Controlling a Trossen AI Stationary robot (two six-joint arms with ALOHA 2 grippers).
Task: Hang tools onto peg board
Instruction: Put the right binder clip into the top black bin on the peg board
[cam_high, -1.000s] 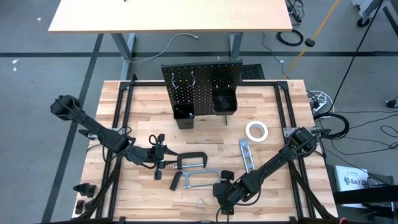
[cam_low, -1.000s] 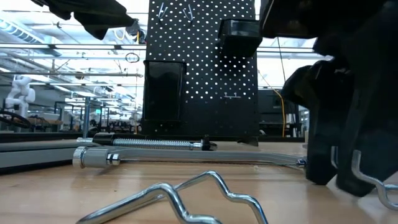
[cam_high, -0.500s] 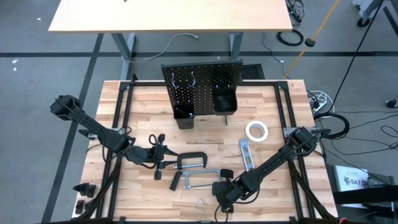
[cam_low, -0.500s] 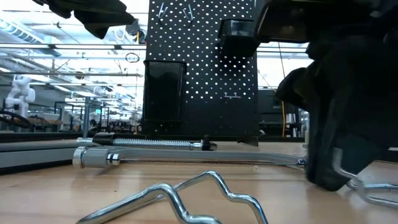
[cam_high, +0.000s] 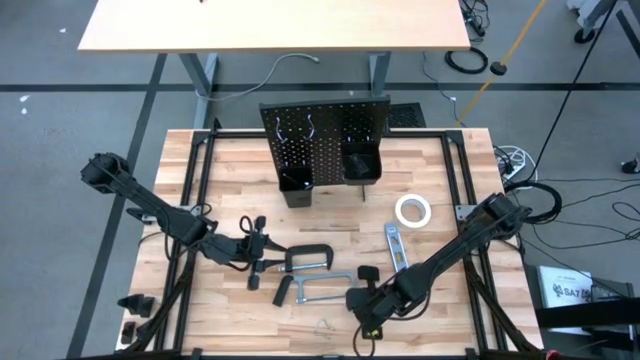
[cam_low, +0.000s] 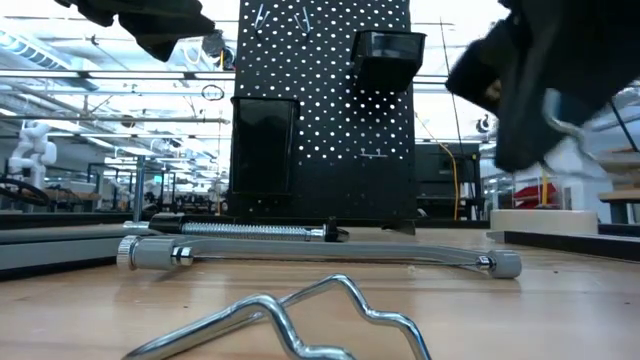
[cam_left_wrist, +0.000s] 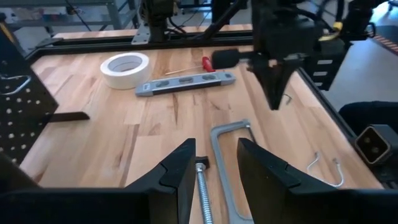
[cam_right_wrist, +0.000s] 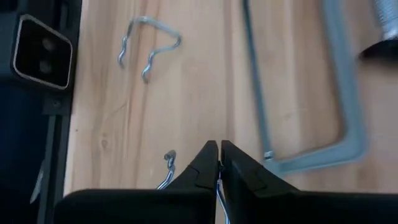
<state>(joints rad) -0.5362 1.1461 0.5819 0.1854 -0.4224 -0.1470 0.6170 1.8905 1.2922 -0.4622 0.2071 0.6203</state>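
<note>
The black peg board (cam_high: 325, 140) stands upright at the table's far side with two black bins on it. The tools lie on the table: white tape roll (cam_high: 412, 210), grey level (cam_high: 397, 248), black C-clamp (cam_high: 310, 258), grey hacksaw (cam_high: 325, 290) and a red-handled tool (cam_left_wrist: 211, 61). My right gripper (cam_right_wrist: 219, 163), near the table's front edge, is shut on a small bent wire hook (cam_low: 562, 112). My left gripper (cam_left_wrist: 214, 168) hovers open left of the C-clamp, a threaded rod (cam_left_wrist: 202, 186) showing between its fingers and below them. My right gripper pinches the wire hook between its two fingertips at a thin stretch of the wire (cam_right_wrist: 218, 182). The fingers slant down from above. The hook is lifted clear of the table, and its curled end (cam_right_wrist: 168, 158) sticks out beside the fingers.
A second wire hook (cam_high: 322, 324) lies on the table close to the front edge, just left of my right gripper. A black metal frame (cam_high: 190, 200) runs around the tabletop. Bare wood shows between the tools and the peg board.
My right gripper has shut on the wire hook at the table and risen with it, so the hook now hangs clear above the tabletop.
</note>
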